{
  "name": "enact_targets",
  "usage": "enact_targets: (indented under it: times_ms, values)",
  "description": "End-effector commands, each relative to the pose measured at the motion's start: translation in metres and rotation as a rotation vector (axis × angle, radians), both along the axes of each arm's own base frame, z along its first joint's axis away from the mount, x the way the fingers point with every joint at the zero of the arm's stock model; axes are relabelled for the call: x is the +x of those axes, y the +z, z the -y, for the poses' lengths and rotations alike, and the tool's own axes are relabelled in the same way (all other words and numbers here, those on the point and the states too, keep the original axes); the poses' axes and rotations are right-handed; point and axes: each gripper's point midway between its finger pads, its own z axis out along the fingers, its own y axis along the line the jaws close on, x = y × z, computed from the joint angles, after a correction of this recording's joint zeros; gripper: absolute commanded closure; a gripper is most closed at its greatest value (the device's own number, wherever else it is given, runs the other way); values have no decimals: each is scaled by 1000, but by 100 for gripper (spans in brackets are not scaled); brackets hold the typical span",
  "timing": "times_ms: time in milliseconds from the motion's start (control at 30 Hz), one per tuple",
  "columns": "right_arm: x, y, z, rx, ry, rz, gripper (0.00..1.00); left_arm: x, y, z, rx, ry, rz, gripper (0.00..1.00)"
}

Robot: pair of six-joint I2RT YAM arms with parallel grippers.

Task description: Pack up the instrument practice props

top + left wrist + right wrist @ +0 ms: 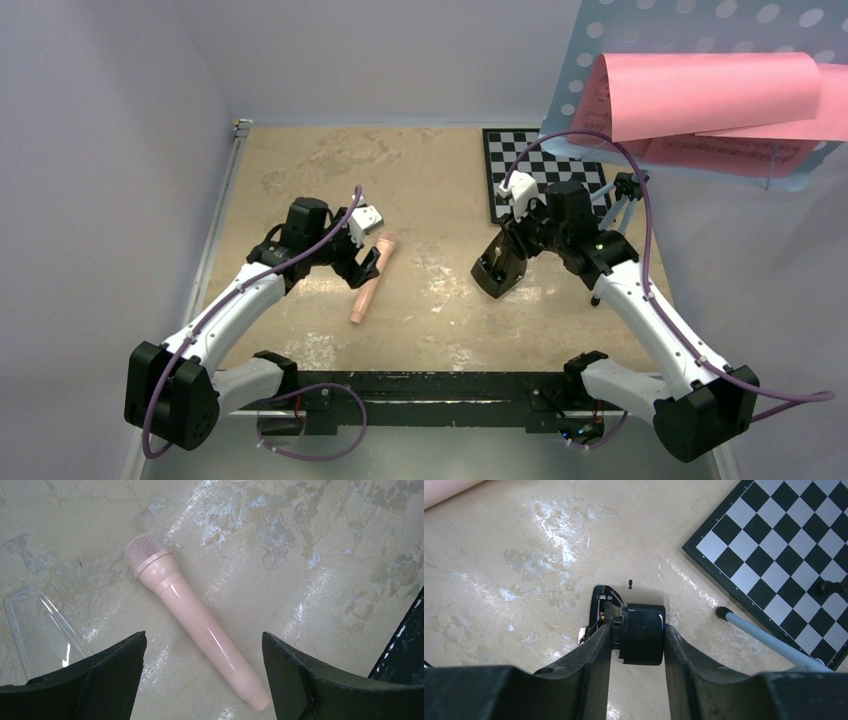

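Note:
A slim peach-pink prop with a mesh head like a microphone (372, 278) lies flat on the table. My left gripper (365, 262) hovers over it, open. In the left wrist view the prop (200, 625) lies slanted between the two fingers and touches neither; the gripper (204, 637) is empty. My right gripper (505, 262) is shut on the small black metronome (642, 632), well above the table. The light-blue perforated music stand (700, 30) holds pink sheet-music pages (710, 95) at the upper right. Its tripod (620, 200) stands behind my right arm.
The black-and-white chessboard (520, 160) lies at the back right; it also shows in the right wrist view (784, 545) with a black piece (831, 586) on it. A tripod leg (764, 637) runs beside it. A clear plastic piece (35, 625) lies left of the pink prop.

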Motion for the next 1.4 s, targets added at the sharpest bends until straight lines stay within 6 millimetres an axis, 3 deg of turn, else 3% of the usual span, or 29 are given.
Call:
enact_targets:
  times_ms: [0,133,333,533,733,1000,1200,1267,1367]
  values:
    - [-17,-16,-9,20,36,-100,70,2,10,5,-19,-34,52,11]
    - [-20,-5,-23,68,70,-101,77,-2,12,4,-12,-53,55,13]
    - [-22,28,-58,106,160,-68,100,-6,20,-1,14,-79,100,15]
    - [-7,50,-85,170,154,-57,100,-13,24,-4,24,-105,147,16]
    - [20,59,-99,190,41,-38,100,-22,23,-4,10,-129,166,19]
    - [54,56,-111,213,-151,-68,100,-24,23,-2,-17,-130,206,20]
    - [51,49,-125,205,-126,-98,100,-26,22,7,-62,-138,205,21]
    - [45,46,-130,200,-81,-117,95,-26,21,9,-69,-140,203,21]
    - [34,47,-137,199,6,-126,60,-26,17,9,-67,-145,200,21]
